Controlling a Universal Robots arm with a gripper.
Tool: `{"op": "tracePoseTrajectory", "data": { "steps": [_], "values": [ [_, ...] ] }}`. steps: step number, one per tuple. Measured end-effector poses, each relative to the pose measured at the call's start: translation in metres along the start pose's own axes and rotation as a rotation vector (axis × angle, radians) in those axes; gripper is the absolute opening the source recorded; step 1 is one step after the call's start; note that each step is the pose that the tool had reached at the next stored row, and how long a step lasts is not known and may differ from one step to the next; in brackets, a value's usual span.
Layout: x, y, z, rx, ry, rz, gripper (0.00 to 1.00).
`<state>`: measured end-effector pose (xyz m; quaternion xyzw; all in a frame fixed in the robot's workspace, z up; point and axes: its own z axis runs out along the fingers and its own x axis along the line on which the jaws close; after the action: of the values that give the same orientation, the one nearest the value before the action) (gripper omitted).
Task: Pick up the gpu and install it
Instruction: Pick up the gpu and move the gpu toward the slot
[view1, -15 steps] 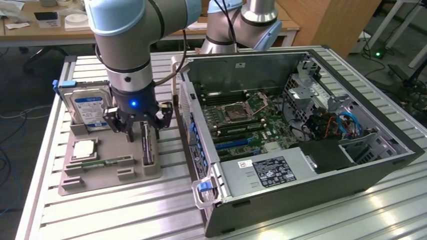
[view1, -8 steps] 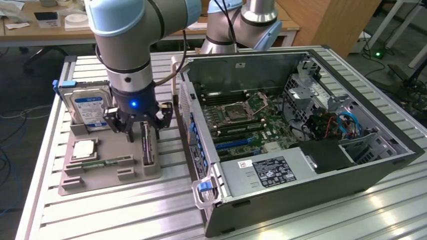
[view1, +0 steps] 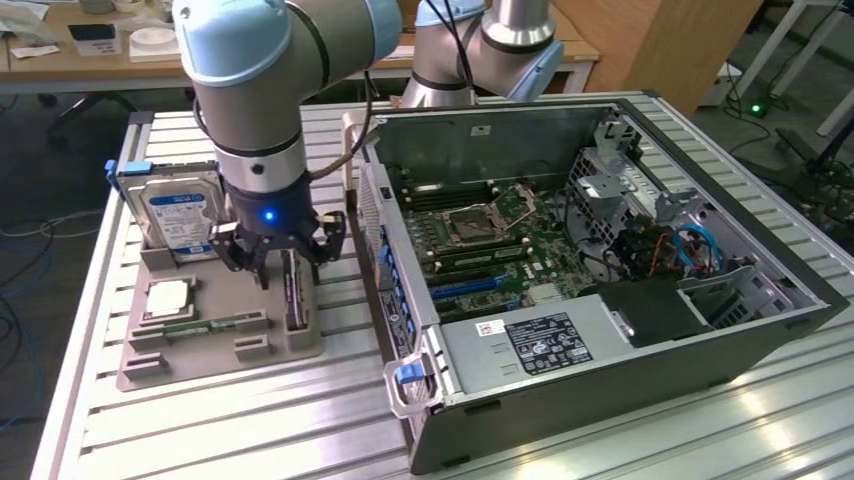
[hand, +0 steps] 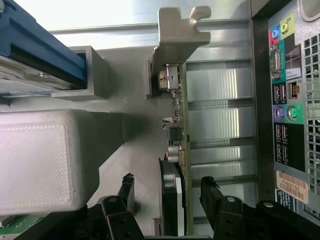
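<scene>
The gpu (view1: 296, 300) stands on its edge in a slot of the grey parts holder (view1: 200, 350) at the exterior view's left. In the wrist view its thin green board edge (hand: 179, 100) carries a silver end bracket (hand: 176, 35) at the far end and a black cooler block nearer the gripper. My gripper (view1: 278, 262) hangs straight down over the card, open. One black finger (hand: 126, 187) stands on each side of the card, the other finger (hand: 212, 192) toward the computer case. A small gap shows on both sides, and the card rests in its slot.
The open computer case (view1: 747, 330) lies on its side close beside the holder, motherboard exposed, its rear ports (hand: 287, 100) facing the gripper. The holder also carries a silver hard drive (view1: 180, 215) with a blue label, a processor chip (view1: 167, 298) and a thin memory stick (view1: 214, 325).
</scene>
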<state>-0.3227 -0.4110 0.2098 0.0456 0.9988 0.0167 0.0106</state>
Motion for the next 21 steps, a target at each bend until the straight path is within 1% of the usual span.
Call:
{"op": "tracePoseTrajectory", "data": {
  "steps": [4,12,14,15,19,20,21],
  "values": [
    [0.0001,-0.0004,0.006,-0.0001,0.0003,0.0,0.65],
    [0.0001,-0.0004,0.006,0.0,0.0004,0.0,0.65],
    [0.0001,-0.0004,0.006,0.0,0.0004,0.0,0.63],
    [0.0001,-0.0004,0.0061,-0.0001,0.0004,0.0,0.56],
    [0.0001,-0.0004,0.006,0.0,0.0004,0.0,0.55],
    [0.0001,-0.0004,0.006,0.0,0.0004,0.0,0.48],
    [0.0001,-0.0004,0.0061,0.0,0.0004,0.0,0.48]
  ]
}}
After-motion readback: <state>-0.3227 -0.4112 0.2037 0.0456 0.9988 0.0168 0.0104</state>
